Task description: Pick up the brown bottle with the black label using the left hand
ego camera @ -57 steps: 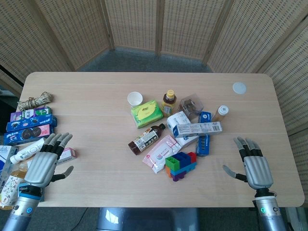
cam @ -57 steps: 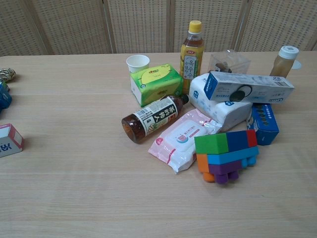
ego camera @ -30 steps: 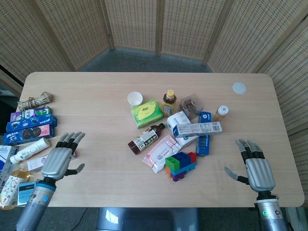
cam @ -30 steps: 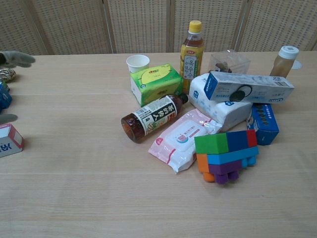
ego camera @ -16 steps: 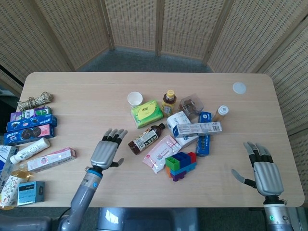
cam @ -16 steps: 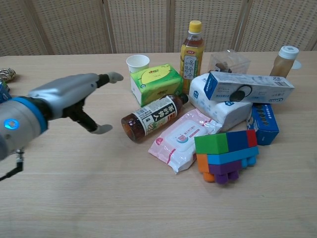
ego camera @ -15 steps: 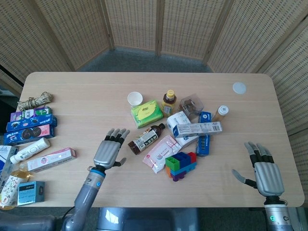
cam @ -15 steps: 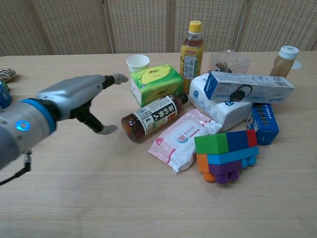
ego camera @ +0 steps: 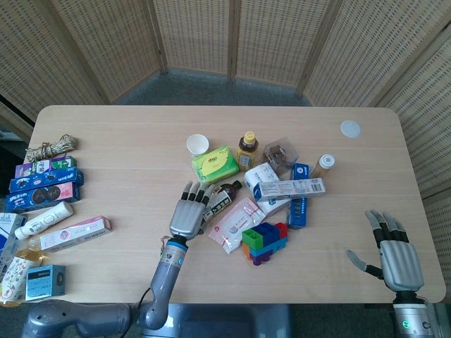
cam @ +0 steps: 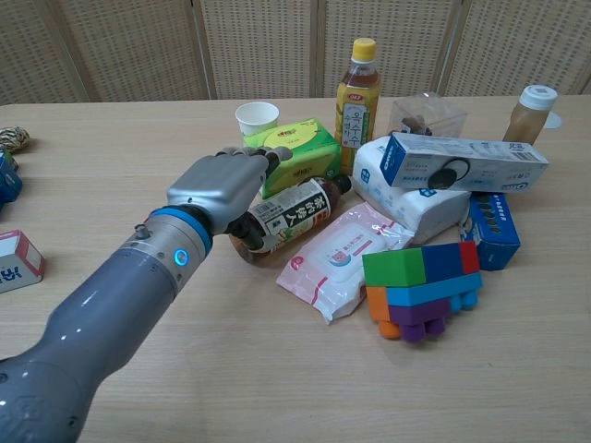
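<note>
The brown bottle with the black label (cam: pixel 294 214) lies on its side in the middle of the table (cam: pixel 111 166), cap toward the white pack; it also shows in the head view as the bottle (ego camera: pixel 220 198). My left hand (cam: pixel 226 187) hovers over the bottle's base end, palm down, fingers stretched toward the green tissue box (cam: pixel 289 155). In the head view the left hand (ego camera: pixel 189 211) covers the bottle's base. No grip shows; the thumb is in front of the bottle. My right hand (ego camera: pixel 398 257) hovers open at the table's front right, fingers spread.
A pink wipes pack (cam: pixel 346 258) lies just right of the bottle. A paper cup (cam: pixel 257 117), a yellow tea bottle (cam: pixel 357 92), white and blue boxes (cam: pixel 462 161) and coloured blocks (cam: pixel 422 288) crowd around. Several boxes (ego camera: pixel 46 183) line the left edge.
My left hand has swept right from the table's left side and now sits over the bottle's base. The right hand has drifted slightly toward the front edge. The bottle has not moved.
</note>
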`<state>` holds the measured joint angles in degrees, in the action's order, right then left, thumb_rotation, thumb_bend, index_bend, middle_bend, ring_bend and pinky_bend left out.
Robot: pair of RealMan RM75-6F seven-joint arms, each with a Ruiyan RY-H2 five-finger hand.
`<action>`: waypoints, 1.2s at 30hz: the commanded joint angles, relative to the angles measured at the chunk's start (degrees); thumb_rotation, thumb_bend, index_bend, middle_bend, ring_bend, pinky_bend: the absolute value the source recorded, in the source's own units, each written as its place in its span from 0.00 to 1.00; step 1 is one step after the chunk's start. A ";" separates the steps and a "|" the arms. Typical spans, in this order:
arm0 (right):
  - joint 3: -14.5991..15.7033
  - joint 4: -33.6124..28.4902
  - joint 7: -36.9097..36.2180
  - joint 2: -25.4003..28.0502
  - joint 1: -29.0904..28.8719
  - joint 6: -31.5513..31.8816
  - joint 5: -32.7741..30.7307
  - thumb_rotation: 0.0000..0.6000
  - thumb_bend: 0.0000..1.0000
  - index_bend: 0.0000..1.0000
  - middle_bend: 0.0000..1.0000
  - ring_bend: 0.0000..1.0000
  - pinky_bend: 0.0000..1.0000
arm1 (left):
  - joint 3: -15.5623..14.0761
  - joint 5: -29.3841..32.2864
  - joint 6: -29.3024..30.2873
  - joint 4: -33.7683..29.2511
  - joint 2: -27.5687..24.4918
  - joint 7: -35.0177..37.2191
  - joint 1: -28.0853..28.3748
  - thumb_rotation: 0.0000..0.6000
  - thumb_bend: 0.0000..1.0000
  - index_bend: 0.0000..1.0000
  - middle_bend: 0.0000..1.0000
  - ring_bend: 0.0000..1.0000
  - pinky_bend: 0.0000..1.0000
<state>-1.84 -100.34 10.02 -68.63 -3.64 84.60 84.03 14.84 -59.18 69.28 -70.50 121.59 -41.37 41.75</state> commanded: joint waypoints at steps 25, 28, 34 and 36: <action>0.58 -2.35 -4.34 2.00 2.30 2.50 2.50 0.00 0.20 0.00 0.03 0.00 0.00 | 4.02 0.56 6.06 -5.11 -11.01 3.16 -7.78 1.00 0.31 0.00 0.00 0.00 0.00; 0.53 -2.23 -4.38 1.72 1.99 1.97 2.74 0.00 0.19 0.00 0.03 0.00 0.00 | 2.21 1.20 5.58 -11.81 -13.41 4.55 -9.82 1.00 0.31 0.00 0.06 0.01 0.00; 0.48 -2.24 -4.33 1.43 1.71 1.60 3.18 0.01 0.19 0.00 0.03 0.00 0.00 | -0.25 5.40 2.68 -20.04 -14.34 3.16 -10.35 1.00 0.31 0.05 0.16 0.12 0.14; 0.48 -2.35 -4.52 1.62 1.93 1.98 3.32 0.00 0.20 0.00 0.03 0.00 0.00 | -0.08 7.92 1.58 -20.18 -13.15 1.80 -9.53 1.00 0.31 0.09 0.17 0.13 0.18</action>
<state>-1.36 -102.66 5.55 -67.06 -1.75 86.53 87.31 15.31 -53.17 72.02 -90.28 108.02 -38.34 32.02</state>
